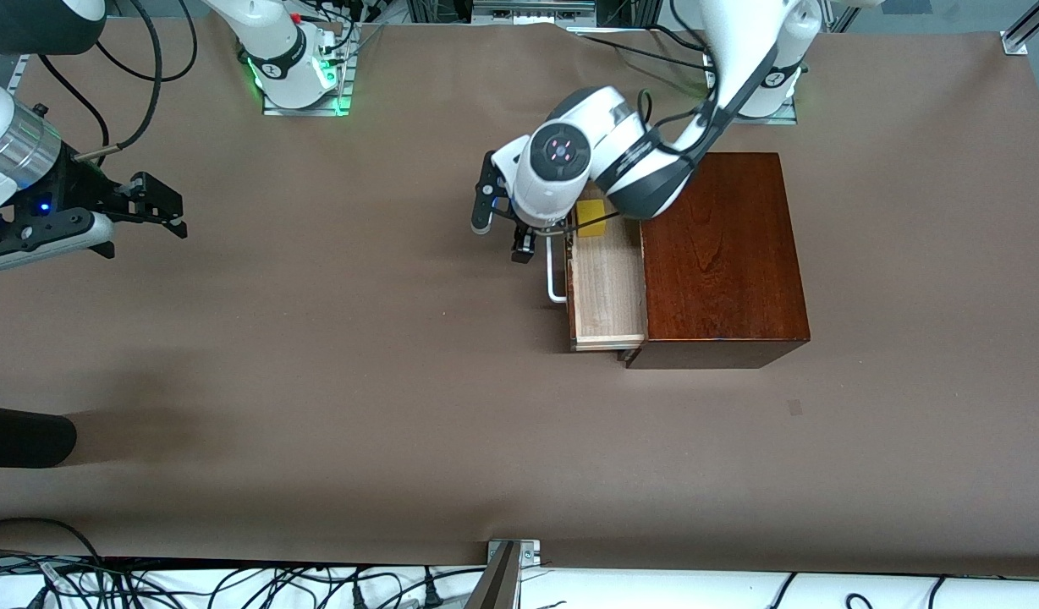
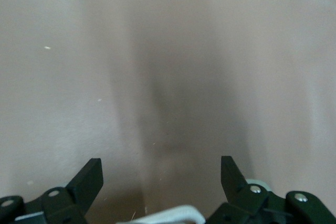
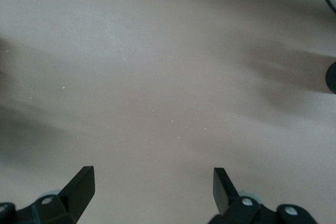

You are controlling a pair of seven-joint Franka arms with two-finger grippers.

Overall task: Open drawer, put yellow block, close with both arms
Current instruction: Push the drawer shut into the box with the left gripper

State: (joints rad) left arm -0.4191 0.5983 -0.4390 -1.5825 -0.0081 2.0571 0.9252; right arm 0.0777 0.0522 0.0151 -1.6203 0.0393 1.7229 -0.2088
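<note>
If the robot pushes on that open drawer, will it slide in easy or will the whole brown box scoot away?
The drawer will probably slide in easily: it is a shallow pale-wood tray holding only the small yellow block. The box looks solid and bulky, so it likely stays put. A push at one end of the white handle might jam it, I think.

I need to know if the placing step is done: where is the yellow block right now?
In the front view, the yellow block lies in the open drawer, at its end farther from the camera, partly hidden under the left arm's wrist.
</note>
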